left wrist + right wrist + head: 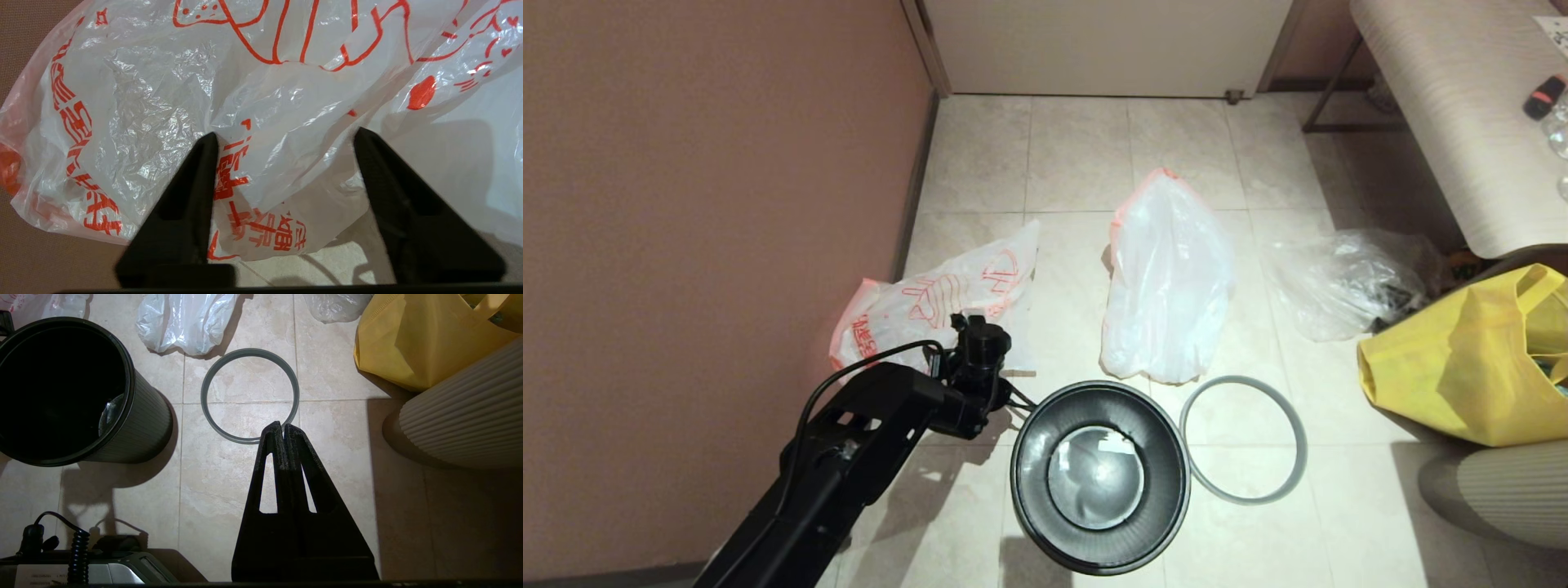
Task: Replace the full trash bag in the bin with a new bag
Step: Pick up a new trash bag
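Red-orange print fills my left wrist view: the new bag (261,102) lies crumpled on the floor by the wall, and my left gripper (284,136) hovers just over it with fingers spread wide, a fold of the plastic between them but nothing pinched.

Moving right, the bin (1101,478) stands upright and unlined, only a glint at its bottom (I can't tell what it is). Its grey ring rim (1244,439) lies flat on the tiles just beside it. Beyond both, the full trash bag (1168,290) lies on the floor, well apart from the printed one. Further right sit a clear plastic bag (1347,282) and a yellow tote (1470,359) under the table (1454,106).

My right gripper (283,428) hangs above the floor near the ring, fingers pressed together and holding nothing.

I judge the removal done and the pickup of the fresh liner to be the step in hand. Next I need to lower the left fingers onto that raised fold, close on one layer near the pink edge, and lift so the mouth can be opened over the bin.
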Motion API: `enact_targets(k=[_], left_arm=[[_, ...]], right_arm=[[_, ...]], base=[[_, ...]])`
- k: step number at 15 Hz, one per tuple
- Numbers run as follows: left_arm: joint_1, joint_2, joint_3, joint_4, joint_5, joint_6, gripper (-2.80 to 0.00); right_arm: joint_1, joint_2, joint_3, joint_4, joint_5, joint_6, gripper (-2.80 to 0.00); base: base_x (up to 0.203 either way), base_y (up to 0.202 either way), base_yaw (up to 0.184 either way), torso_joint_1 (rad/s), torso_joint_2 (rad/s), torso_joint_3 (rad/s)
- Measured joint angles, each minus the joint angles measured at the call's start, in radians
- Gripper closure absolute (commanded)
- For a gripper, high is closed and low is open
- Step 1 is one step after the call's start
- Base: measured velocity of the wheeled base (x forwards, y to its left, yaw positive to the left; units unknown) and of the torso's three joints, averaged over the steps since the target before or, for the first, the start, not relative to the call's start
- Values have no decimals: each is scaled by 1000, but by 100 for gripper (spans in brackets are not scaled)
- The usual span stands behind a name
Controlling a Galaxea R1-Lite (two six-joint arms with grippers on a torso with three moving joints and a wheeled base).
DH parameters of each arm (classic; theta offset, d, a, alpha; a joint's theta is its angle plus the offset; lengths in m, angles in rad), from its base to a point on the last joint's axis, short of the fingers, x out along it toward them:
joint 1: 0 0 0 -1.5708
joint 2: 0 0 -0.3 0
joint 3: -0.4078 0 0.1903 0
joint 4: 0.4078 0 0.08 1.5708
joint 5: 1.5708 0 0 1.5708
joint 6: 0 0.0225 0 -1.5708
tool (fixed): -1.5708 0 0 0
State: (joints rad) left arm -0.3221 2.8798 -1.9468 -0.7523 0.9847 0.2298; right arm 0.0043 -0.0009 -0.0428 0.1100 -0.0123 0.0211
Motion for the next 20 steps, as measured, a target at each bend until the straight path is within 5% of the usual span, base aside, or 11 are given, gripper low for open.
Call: enact_targets(k=[13, 16, 20], left_arm=[[-40, -90, 69, -77, 19, 0, 0], [-83, -220, 181, -76, 16, 1, 0], [-119, -431, 466, -84, -13, -20, 0]], right_arm=[[0, 0, 0, 0, 0, 0, 0], [0, 0, 0, 0, 0, 0, 0], [0, 0, 0, 0, 0, 0, 0]], base=[[0, 0, 0, 0, 0, 0], [0, 0, 0, 0, 0, 0], [0, 0, 0, 0, 0, 0]])
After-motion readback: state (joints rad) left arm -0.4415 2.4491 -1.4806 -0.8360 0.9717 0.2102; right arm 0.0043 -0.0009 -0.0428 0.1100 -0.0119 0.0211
